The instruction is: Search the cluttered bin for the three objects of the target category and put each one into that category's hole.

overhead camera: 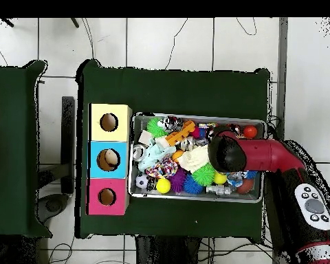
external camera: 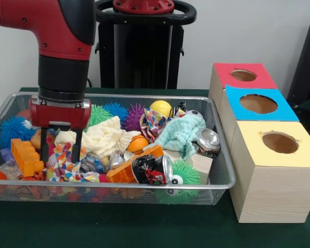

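Your claw [external camera: 61, 146] hangs spread and empty, its two dark prongs straddling a confetti cloth [external camera: 63, 160] at the near left of the wire bin [external camera: 225, 178] — you're poised right over it. Treat that cloth as light, limp and easy to snag: pinch a raised fold near its middle, not a trailing edge, or it may drag the orange brick [external camera: 26, 156] along. A second confetti cloth [external camera: 154, 123] lies farther right, beside the mint cloth [external camera: 182, 134]. Your target, the yellow-topped box's hole [external camera: 280, 142], sits on the tabletop [external camera: 119, 227], nearest of three boxes on the right.
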Robot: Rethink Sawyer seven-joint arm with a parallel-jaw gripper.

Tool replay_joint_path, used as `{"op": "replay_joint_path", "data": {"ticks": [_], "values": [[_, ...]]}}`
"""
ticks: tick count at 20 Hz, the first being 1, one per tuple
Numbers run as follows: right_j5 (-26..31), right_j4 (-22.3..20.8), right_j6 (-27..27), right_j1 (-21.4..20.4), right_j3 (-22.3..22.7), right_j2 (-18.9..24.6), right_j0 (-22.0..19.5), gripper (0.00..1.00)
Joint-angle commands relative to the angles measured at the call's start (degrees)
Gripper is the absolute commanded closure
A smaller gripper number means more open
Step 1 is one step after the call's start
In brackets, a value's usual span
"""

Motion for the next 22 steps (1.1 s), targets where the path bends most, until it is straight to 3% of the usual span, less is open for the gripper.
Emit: {"op": "replay_joint_path", "data": {"ticks": [1,10,22], "values": [[-2.06,-1.87,-1.52,2.94,2.37,5.55,-1.57,0.0],[-3.61,-1.03,0.39,5.08,3.93,6.91,-2.96,0.0],[-0.52,0.26,0.3,7.63,3.93,8.45,-4.99,0.0]]}}
